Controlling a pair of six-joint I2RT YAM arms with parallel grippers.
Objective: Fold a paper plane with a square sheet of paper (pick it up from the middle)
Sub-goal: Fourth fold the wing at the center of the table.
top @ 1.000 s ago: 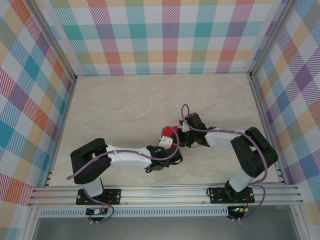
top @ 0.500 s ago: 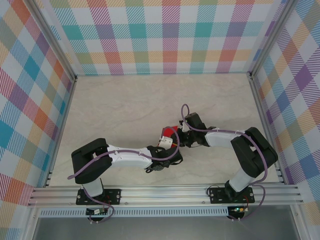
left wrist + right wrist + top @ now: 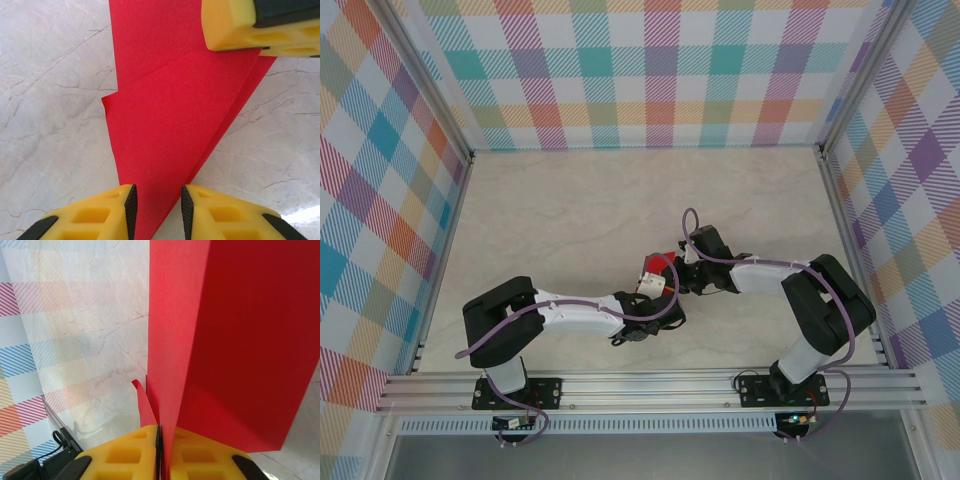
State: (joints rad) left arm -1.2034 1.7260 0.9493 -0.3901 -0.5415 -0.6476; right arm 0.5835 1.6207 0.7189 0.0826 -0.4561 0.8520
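The red square sheet of paper [image 3: 165, 115] is folded into a layered shape that narrows to a point, with a crease across it. In the top view it [image 3: 663, 262] shows as a small red patch where both arms meet at mid-table. My right gripper [image 3: 160, 432] is shut on its folded layers [image 3: 240, 340], which stand edge-on from the pads. One of its yellow fingers [image 3: 235, 25] rests on the wide end. My left gripper [image 3: 157, 200] is open, and the paper's pointed end lies in the gap between its pads. From above, the left gripper [image 3: 656, 278] sits just left of the right gripper [image 3: 678, 268].
The pale marble tabletop [image 3: 570, 215] stretches around the arms. Checked walls [image 3: 650, 70] enclose it at the back and both sides. An aluminium rail [image 3: 640, 385] runs along the near edge by the arm bases.
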